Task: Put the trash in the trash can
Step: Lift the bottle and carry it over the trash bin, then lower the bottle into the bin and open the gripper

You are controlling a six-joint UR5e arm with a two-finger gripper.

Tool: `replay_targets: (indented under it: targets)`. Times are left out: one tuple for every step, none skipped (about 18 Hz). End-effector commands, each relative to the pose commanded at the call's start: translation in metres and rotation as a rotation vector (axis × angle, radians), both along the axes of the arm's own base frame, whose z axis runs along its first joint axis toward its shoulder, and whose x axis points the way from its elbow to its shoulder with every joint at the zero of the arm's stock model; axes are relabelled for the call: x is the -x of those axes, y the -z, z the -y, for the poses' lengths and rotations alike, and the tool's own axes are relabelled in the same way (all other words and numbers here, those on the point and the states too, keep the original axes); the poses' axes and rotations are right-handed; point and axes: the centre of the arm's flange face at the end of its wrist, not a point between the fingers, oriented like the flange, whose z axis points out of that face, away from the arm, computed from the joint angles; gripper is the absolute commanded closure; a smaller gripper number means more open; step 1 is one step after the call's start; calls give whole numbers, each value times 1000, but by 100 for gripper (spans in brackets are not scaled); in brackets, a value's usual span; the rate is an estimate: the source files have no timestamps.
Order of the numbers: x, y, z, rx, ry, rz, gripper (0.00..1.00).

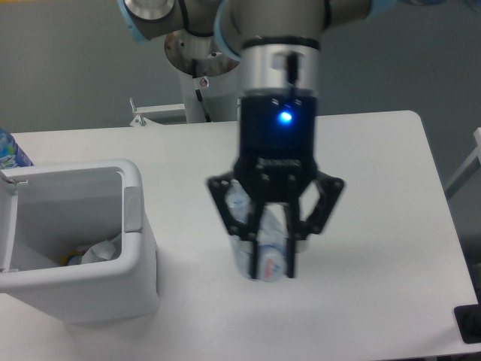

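Note:
My gripper [272, 265] hangs above the middle of the table, shut on the crushed clear plastic bottle [259, 244], which hangs lifted between the fingers. The white trash can [139, 248] stands at the left, its opening facing up. Inside it lies the crumpled white wrapper [100, 251]. The gripper with the bottle is to the right of the can's rim, apart from it.
A bright blue bottle [10, 152] peeks in at the left edge behind the trash can. The arm's base column [204, 68] stands at the table's far edge. A dark object [470, 325] sits at the lower right corner.

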Motion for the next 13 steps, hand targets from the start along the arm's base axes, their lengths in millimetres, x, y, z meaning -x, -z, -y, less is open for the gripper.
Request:
replay_targets:
  targets:
    - [-12, 1, -6, 3, 21, 1, 69]
    - [-22, 0, -10, 1, 35, 1, 69]
    - [-38, 2, -17, 4, 62, 2, 69]
    - [-52, 2, -22, 4, 81, 3, 69]
    - [-63, 1, -26, 1, 97, 7, 69]
    - [-78, 0, -32, -2, 116, 15, 69]
    - [-86, 1, -35, -3, 123, 25, 69]
    - [-97, 3, -38, -2, 135, 35, 69]
    - [-108, 9, -43, 9, 152, 41, 69]
    - [-112, 15, -47, 16, 160, 48, 69]
    - [-118, 23, -52, 27, 174, 56, 69]
    - [-127, 35, -62, 44, 192, 67, 69]
    - [-131, 43, -68, 55, 201, 73, 69]
